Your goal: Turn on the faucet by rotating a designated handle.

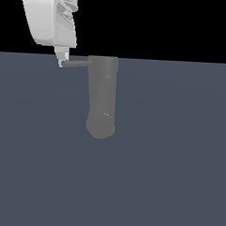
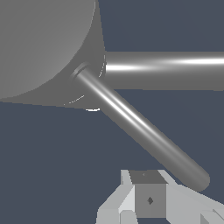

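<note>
Claw (image 1: 62, 61) at the handle's (image 1: 77, 63) tip

I cannot tell how open it is; at the faucet's (image 1: 102, 95) nine o'clock, it could slip off the thin bar when pushing.

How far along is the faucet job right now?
Done: the gripper has reached the free end of the handle, which juts from the faucet toward the exterior view's left. In hand: the fingertip sits at the handle's tip, though real contact can't be confirmed. Left: pushing the handle around to turn it on; whether it has rotated at all can't be told.
</note>
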